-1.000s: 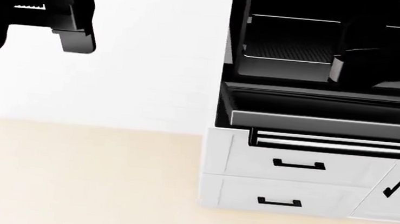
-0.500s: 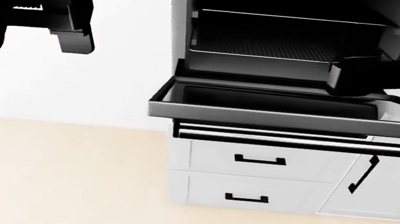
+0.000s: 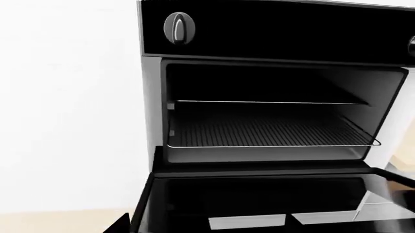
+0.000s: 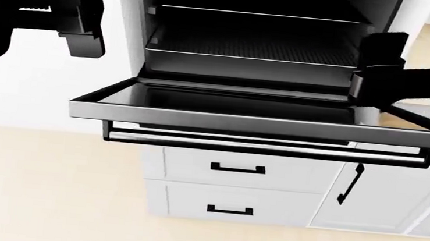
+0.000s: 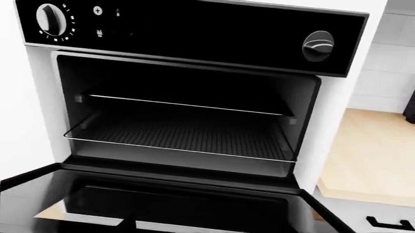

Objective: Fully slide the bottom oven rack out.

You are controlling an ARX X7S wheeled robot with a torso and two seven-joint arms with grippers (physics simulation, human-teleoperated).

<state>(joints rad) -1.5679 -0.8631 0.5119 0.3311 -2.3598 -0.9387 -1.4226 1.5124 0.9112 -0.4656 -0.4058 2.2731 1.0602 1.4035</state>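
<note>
The oven stands open, its glossy black door folded down flat. The bottom oven rack, thin dark wires behind a grey front rail, sits inside the cavity; it also shows in the wrist views. My left gripper hangs high, left of the oven and away from the rack. Off the cavity's right edge, above the door, my right gripper floats, its fingers apart. Both look open and hold nothing. Against the black door glass the wrist views show almost nothing of the fingers.
A second rack shows as a thin bright edge higher in the cavity. Knobs line the control panel. The door's steel bar handle juts out over white drawers. Pale floor lies left of the oven.
In the head view the oven has slid left and come more fully into view. The right gripper, earlier in front of the cavity's right part, now stands at its right edge. The rack keeps its place in the oven.
</note>
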